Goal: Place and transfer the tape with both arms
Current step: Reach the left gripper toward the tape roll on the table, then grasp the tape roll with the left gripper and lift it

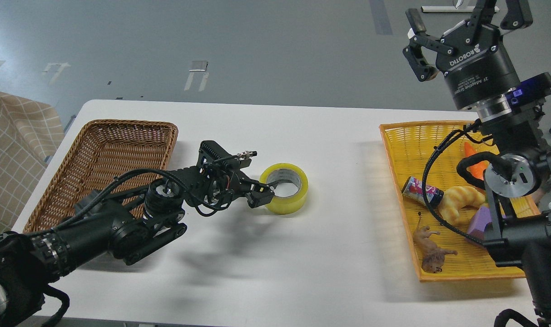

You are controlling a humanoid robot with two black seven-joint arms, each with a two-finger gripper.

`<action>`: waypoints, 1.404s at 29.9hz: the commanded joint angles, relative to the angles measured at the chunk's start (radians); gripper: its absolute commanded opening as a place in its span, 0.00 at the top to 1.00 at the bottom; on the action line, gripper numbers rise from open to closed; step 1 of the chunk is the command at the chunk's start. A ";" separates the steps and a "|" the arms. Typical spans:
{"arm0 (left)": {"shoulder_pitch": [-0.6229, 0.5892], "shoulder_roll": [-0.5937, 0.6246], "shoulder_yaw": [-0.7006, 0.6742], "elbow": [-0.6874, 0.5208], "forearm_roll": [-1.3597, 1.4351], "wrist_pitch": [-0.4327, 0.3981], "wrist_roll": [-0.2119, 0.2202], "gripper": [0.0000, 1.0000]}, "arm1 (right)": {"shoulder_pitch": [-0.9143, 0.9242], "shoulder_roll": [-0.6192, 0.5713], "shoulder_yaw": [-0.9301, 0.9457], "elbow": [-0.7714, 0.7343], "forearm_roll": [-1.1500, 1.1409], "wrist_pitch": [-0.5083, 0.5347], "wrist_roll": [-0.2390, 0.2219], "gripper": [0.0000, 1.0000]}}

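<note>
Head view shows the tape (285, 188) lying flat in the middle of the white table (302, 136), between a brown basket (98, 154) and a yellow tray (402, 150). Left gripper (268, 190) pinches the roll's near wall, one finger inside the hole. Right gripper (461, 22) is held up high, fingers spread apart.

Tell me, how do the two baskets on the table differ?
The brown wicker basket stands at the table's left, the yellow plastic basket at its right. The brown basket shows nothing inside, though the left arm hides part of it; the yellow basket holds a purple drink can, a croissant, a toy lion and more. The brown one is tightly woven, the yellow one an open mesh. Both are shallow and rectangular.
</note>
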State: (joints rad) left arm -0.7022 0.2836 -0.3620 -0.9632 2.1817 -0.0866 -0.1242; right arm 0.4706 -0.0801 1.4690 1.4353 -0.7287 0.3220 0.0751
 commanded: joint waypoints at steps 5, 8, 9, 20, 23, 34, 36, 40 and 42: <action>-0.014 -0.015 0.051 0.060 0.000 0.045 -0.041 0.50 | -0.004 -0.012 0.001 -0.061 -0.003 -0.006 0.000 0.00; -0.016 -0.018 0.051 0.060 0.000 0.045 -0.043 0.56 | -0.006 -0.015 0.001 -0.064 -0.003 -0.009 0.000 0.00; -0.017 -0.029 0.051 0.063 0.000 0.045 -0.043 0.74 | -0.018 -0.018 0.001 -0.073 -0.003 -0.018 0.000 0.00; -0.034 -0.035 0.052 0.078 -0.023 0.044 -0.045 0.85 | -0.030 -0.018 0.002 -0.105 -0.005 -0.038 0.003 0.00; -0.037 -0.034 0.052 0.077 -0.026 0.044 -0.049 0.87 | -0.032 -0.018 0.001 -0.107 -0.005 -0.060 0.003 0.00; -0.069 -0.027 0.052 0.075 -0.068 0.045 -0.052 0.88 | -0.030 -0.015 0.002 -0.125 -0.003 -0.077 0.003 0.00; -0.080 -0.027 0.052 0.075 -0.083 0.045 -0.058 0.88 | -0.030 -0.013 0.002 -0.125 -0.002 -0.077 0.003 0.00; -0.124 -0.017 0.051 0.069 -0.118 0.047 -0.071 0.88 | -0.030 -0.012 0.002 -0.122 0.000 -0.067 0.003 0.00; -0.131 -0.015 0.051 0.069 -0.122 0.050 -0.072 0.88 | -0.029 -0.012 0.001 -0.121 0.000 -0.066 0.003 0.00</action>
State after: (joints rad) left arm -0.8199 0.2641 -0.3112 -0.8930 2.0698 -0.0388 -0.1932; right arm 0.4405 -0.0923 1.4709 1.3113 -0.7291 0.2516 0.0782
